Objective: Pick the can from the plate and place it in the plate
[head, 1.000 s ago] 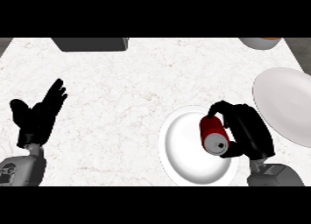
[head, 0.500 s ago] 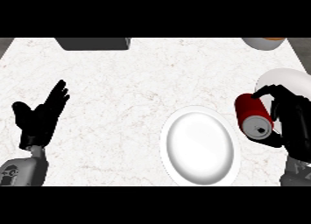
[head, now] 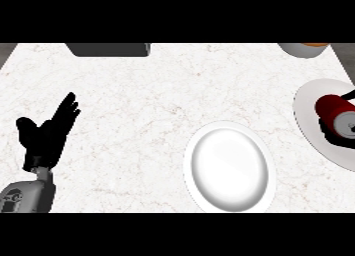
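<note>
1. White marbled counter (head: 150,100) fills the view, with a dark grey box (head: 108,49) at its far edge and a bowl (head: 304,49) cut off at the far right.
2. Near plate (head: 229,167), white and bare, lies right of centre toward the near edge.
3. Right plate (head: 313,107) lies at the right edge, just apart from the near one.
4. Left hand (head: 45,135) rests at the near left, fingers straight and apart, pointing up.
5. Can (head: 341,116), red with a silver end, lies on its side over the right plate.
6. Right hand (head: 341,141) shows only as black fingers curled round the can, at the right edge.
</note>
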Tool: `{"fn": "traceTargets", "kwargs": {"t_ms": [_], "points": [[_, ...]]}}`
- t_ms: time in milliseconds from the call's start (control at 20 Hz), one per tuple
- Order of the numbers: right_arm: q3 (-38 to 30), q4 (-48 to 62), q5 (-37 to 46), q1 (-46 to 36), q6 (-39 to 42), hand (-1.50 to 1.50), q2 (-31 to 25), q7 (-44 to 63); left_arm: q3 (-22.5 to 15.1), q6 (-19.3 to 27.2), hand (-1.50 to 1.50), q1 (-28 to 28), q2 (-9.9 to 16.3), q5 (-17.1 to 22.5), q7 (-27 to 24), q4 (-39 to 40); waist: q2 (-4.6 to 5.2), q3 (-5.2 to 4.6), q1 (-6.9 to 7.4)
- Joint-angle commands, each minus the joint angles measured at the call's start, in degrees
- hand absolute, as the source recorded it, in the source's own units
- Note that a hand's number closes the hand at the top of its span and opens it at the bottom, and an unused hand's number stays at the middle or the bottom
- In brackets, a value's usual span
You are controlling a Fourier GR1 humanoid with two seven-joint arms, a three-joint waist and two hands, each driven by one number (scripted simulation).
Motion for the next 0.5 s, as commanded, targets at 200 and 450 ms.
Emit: {"fn": "traceTargets", "kwargs": {"t_ms": [200, 450], "points": [[-8.22, 24.54, -3.26, -5.74, -2.25, 1.50, -9.44, -13.90, -2.17, 2.38, 0.00, 1.03, -2.61, -2.11, 1.74, -3.14, 0.12, 0.02, 0.47], [-8.24, 41.38, -4.15, -12.06, 3.69, 1.50, -15.60, -19.53, -0.07, -0.67, 0.00, -2.06, -0.16, -0.47, -0.14, 1.51, 0.38, 0.05, 0.90]]}}
